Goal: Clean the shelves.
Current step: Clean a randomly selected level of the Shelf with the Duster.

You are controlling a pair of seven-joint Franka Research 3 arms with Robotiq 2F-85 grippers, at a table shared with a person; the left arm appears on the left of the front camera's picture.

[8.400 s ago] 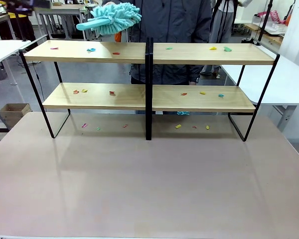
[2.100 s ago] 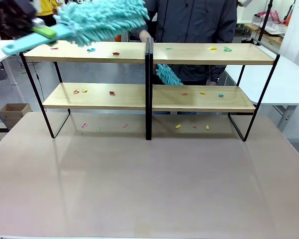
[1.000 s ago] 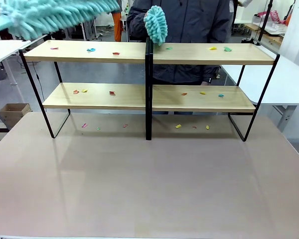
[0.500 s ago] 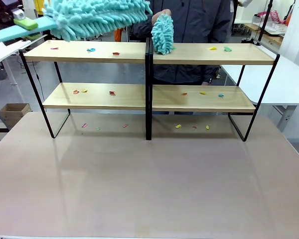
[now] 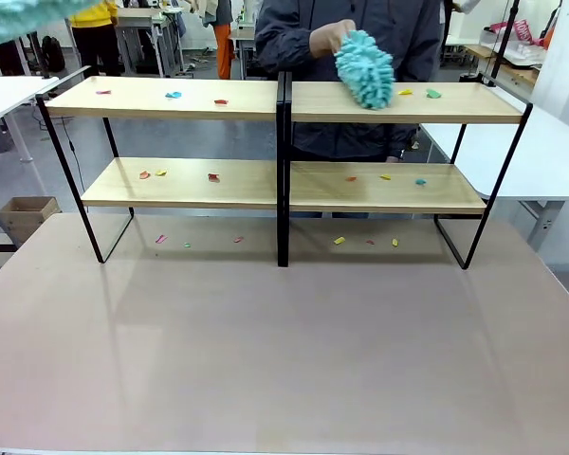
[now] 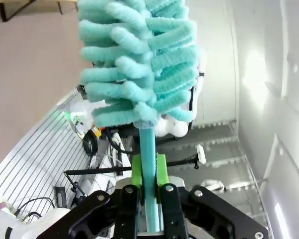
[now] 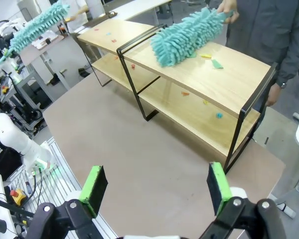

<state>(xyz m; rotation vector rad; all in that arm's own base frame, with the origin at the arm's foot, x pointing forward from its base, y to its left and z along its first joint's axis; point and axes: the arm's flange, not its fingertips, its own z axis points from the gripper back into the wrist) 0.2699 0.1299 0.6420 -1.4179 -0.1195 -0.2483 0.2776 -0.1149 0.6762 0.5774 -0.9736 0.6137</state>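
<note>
Big beige table [image 5: 284, 351] out front, and the shelves [image 5: 284, 180] stand along its far edge, two long wooden boards split by the black centre divider. Behind them is the person [image 5: 360, 28], cut off at the top of the front view. The person's hand [image 5: 330, 38] grips a fluffy teal hand duster [image 5: 365, 68] whose head is down on the top board, right half, just beside the divider; its handle is hidden in the fist. A second teal duster, the robot's duster [image 6: 139, 59], is mostly cut off at the front view's top left corner, high and left of the rack. The left gripper [image 6: 148, 174] is clenched on its thin handle, green pads tight on both sides. The right gripper [image 7: 155, 183] hangs well back over the near table, jaws spread wide with nothing between them. Smallest of all, coloured scraps [image 5: 220, 100]: a few in each of the four bays and more on the table beneath the lower board, too small to tell what they are.
</note>
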